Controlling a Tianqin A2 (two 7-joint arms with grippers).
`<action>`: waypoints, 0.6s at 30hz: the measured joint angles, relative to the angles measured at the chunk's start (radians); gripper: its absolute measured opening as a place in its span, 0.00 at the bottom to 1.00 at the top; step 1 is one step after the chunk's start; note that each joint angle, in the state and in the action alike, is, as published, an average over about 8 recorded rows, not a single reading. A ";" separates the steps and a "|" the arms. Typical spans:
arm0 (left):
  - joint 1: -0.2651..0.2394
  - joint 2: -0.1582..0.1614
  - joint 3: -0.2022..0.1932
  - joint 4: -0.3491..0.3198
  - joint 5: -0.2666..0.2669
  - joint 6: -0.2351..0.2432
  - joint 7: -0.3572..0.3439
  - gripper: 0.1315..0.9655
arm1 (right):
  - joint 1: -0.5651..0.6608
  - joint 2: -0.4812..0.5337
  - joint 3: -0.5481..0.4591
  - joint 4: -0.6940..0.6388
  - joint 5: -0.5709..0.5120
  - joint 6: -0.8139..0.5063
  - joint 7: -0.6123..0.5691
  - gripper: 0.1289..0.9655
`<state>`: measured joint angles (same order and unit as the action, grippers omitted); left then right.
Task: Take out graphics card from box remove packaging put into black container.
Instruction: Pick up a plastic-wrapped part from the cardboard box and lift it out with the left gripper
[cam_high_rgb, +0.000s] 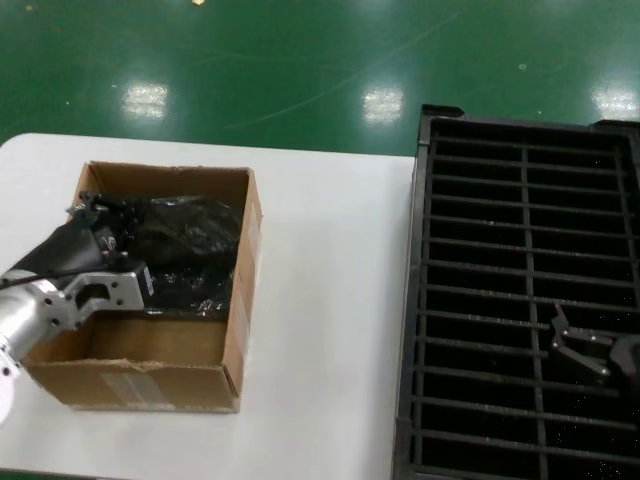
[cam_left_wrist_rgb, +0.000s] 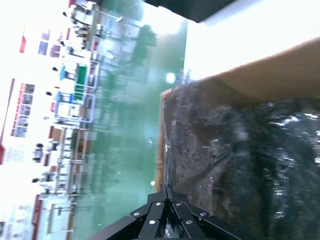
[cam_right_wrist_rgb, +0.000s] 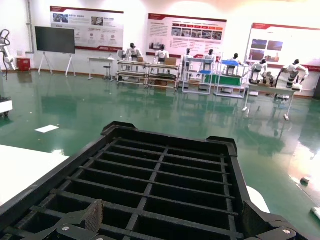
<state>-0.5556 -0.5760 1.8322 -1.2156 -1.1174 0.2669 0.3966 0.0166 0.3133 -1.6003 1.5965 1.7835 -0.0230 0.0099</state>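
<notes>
Box (cam_high_rgb: 150, 375): 1, on white table (cam_high_rgb: 330, 300) w/ 1 black container (cam_high_rgb: 520, 300); green shop floor (cam_high_rgb: 300, 60). Left gripper (cam_high_rgb: 90, 215) pinches bag (cam_high_rgb: 195, 250); right gripper (cam_high_rgb: 575, 345) open, empty.

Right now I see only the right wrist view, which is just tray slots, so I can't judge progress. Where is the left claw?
Observer: The left claw is down inside the box on the table, at the box's far left corner.
Operator: Is it holding anything?
Observer: In the left wrist view, its tips meet on the edge of a shiny bag.
Operator: Is there a card in the tray beyond my slots?
Observer: No card shows anywhere in the tray in the head view. The right claw hangs open over the tray's near right part.
</notes>
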 joint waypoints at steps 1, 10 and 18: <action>0.013 -0.001 -0.019 -0.028 0.016 0.007 -0.013 0.01 | 0.000 0.000 0.000 0.000 0.000 0.000 0.000 1.00; 0.153 -0.005 -0.205 -0.309 0.132 0.076 -0.122 0.01 | 0.000 0.000 0.000 0.000 0.000 0.000 0.000 1.00; 0.317 -0.026 -0.303 -0.547 0.109 0.101 -0.170 0.01 | 0.000 0.000 0.000 0.000 0.000 0.000 0.000 1.00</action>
<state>-0.2382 -0.6019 1.5287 -1.7626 -1.0080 0.3677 0.2265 0.0166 0.3133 -1.6003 1.5965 1.7835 -0.0230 0.0099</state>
